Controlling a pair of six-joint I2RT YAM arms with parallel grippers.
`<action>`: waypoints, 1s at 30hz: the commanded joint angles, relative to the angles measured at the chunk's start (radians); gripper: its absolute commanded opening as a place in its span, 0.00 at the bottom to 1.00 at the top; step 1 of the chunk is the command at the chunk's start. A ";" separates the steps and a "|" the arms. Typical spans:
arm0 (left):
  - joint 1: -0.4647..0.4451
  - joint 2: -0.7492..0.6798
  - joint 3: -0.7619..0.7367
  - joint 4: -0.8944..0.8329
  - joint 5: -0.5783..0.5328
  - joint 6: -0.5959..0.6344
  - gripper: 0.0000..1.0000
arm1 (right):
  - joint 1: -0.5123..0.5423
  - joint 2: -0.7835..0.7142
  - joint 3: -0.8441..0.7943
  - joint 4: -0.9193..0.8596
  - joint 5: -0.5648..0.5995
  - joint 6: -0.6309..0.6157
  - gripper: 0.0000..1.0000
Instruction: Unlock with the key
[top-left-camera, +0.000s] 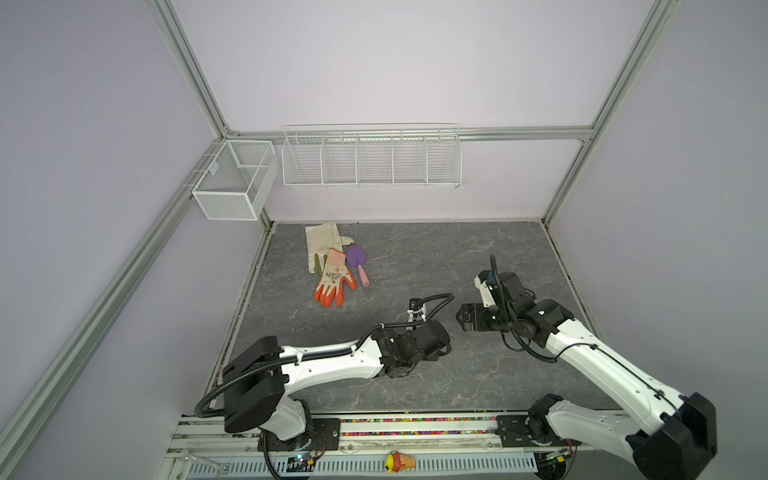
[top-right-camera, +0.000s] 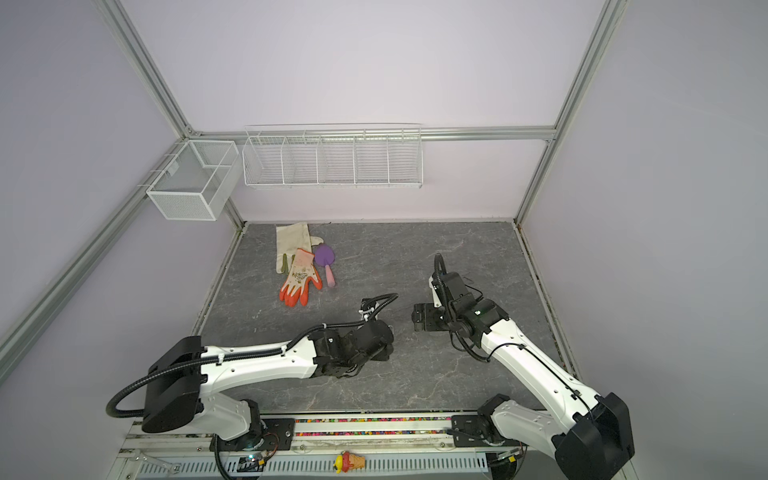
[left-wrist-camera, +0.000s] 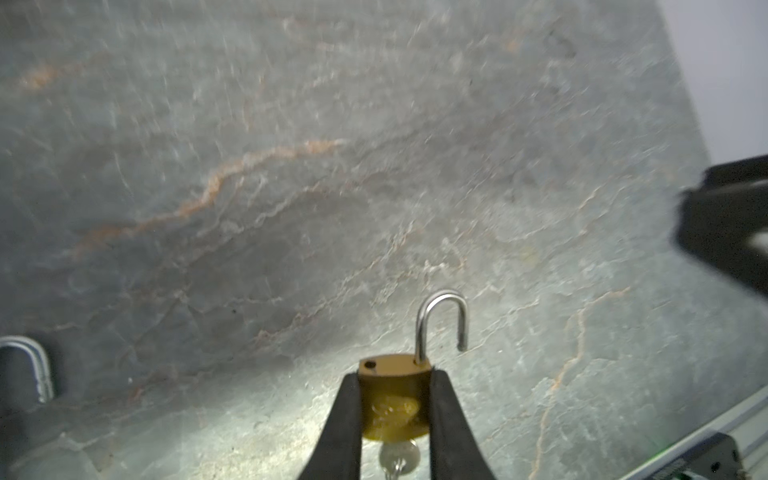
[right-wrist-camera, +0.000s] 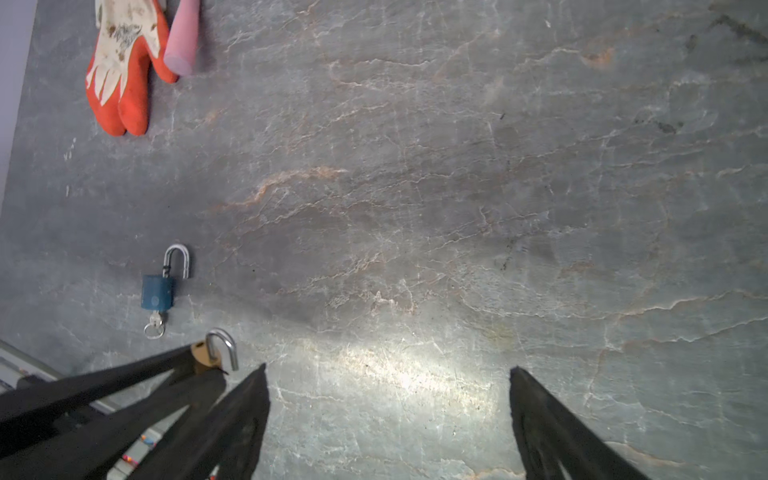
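My left gripper (left-wrist-camera: 392, 376) is hidden under its own wrist in both top views; only the wrist cameras show it. Its jaws stand narrow, clamped on the flanks of a brass padlock (left-wrist-camera: 392, 399). The steel shackle (left-wrist-camera: 442, 324) stands sprung open beyond my fingertips. Behind them a key (left-wrist-camera: 400, 456), partly cut off by the frame, sits in the keyhole.

My left forearm lies low across the slate tabletop (right-wrist-camera: 415, 208). My right gripper (right-wrist-camera: 387, 370) points toward it, close but apart, jaws spread wide and holding nothing.

A blue padlock (right-wrist-camera: 157, 291), also sprung open, lies flat outside my right jaws, past the brass one. Ahead of those jaws the slate is bare. An orange glove (right-wrist-camera: 120, 75) and a pink trowel handle (right-wrist-camera: 180, 41) lie far ahead, off to one side near the table's edge.
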 joint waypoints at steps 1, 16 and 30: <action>-0.006 0.066 0.042 -0.042 0.062 -0.095 0.00 | -0.036 -0.025 -0.055 0.063 -0.047 0.056 0.91; -0.005 0.343 0.238 -0.207 -0.002 -0.172 0.00 | -0.131 -0.028 -0.152 0.129 -0.107 0.066 0.91; 0.003 0.397 0.238 -0.188 0.022 -0.195 0.00 | -0.156 -0.012 -0.165 0.150 -0.129 0.059 0.91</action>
